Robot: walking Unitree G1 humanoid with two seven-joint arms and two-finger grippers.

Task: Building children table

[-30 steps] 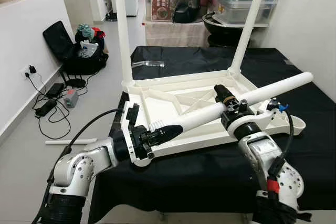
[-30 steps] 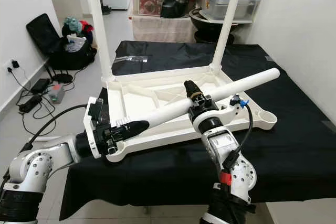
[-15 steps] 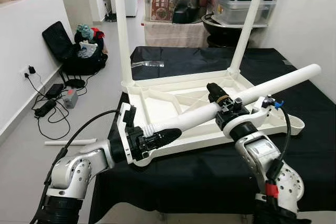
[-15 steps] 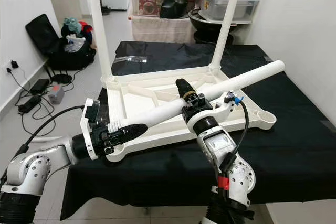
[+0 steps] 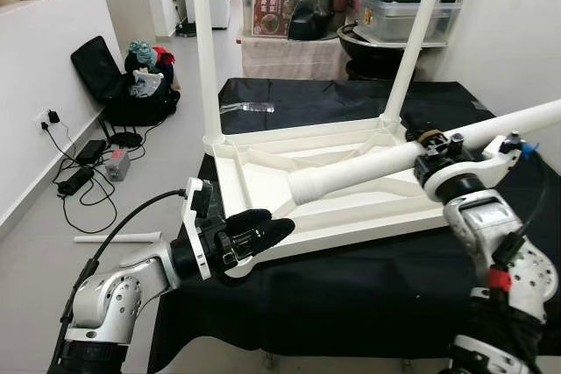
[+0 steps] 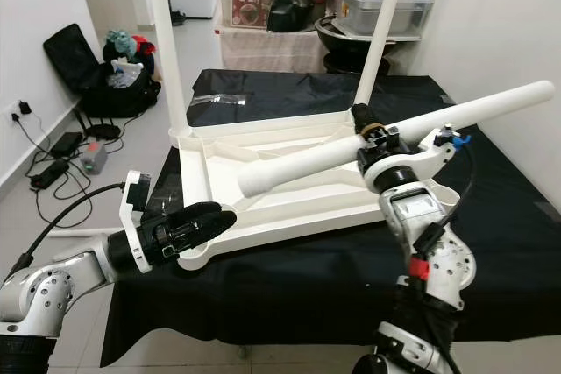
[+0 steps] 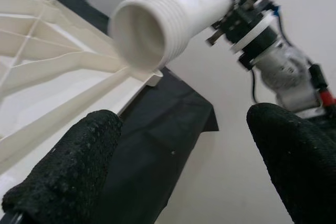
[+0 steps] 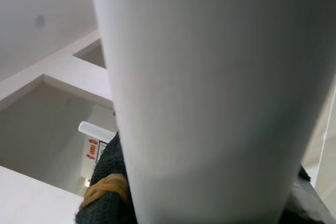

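Table top point(image 5: 351, 181): white plastic, being supported upside down on the counter point(image 5: 351, 295), which is draped in black cloth. Two legs are already standing upright in its far corners, the far left leg point(image 5: 205, 50) and the far right leg point(image 5: 410, 45).

Loose leg point(image 5: 386, 160): a white tube, being held slantwise above the table top, clear of it. Its ribbed open end point(image 7: 144, 30) is being pointed toward the left fingers and is hanging just beyond their tips, touching neither.

Right gripper point(image 6: 372, 133): its fingers are being kept clamped around the loose leg near the middle of its length; the tube is running across between them, the plain end reaching out past them on the far side.

Left gripper point(image 5: 259, 232): its fingers point(image 7: 79, 166) are being held spread wide with nothing between them, at the near left corner of the table top, the corner's rim lying just under one finger.

Spare tube point(image 5: 118, 236): white, lying on the floor point(image 5: 166, 142) beside the counter.

Black bag point(image 5: 118, 85): lying open on the floor by the wall, well apart from both sets of fingers.
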